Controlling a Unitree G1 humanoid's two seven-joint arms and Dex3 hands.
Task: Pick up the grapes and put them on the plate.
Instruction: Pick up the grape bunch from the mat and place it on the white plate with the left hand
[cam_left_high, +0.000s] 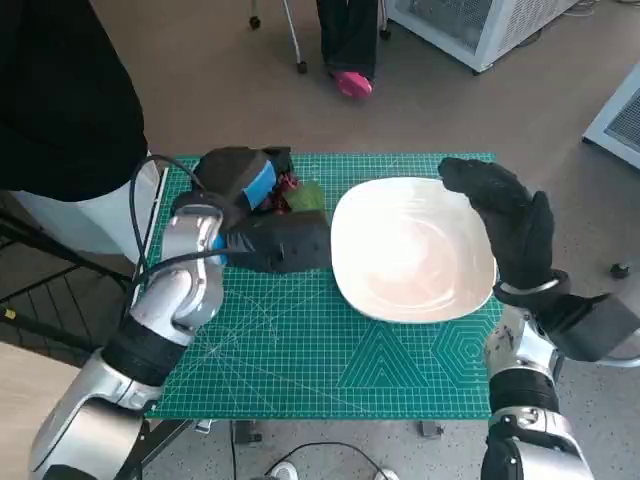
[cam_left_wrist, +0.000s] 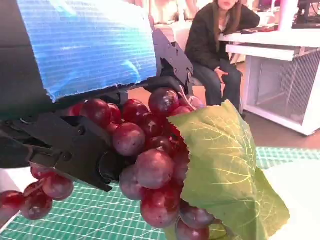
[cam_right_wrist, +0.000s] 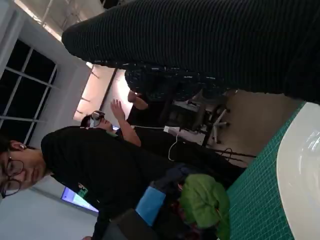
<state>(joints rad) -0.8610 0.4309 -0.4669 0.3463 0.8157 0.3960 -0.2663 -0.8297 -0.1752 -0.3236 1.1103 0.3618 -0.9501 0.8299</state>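
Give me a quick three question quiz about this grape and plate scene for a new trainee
1. True or false: the grapes already lie on the plate.
2. Which hand holds the grapes: A the left hand, B the right hand, C neither?
3. Fill in: a green ___ hangs on the bunch.

Key: 1 false, the plate has nothing on it; 2 A; 3 leaf.

Grapes (cam_left_high: 288, 190) seemingly left of plate (cam_left_high: 412, 250)
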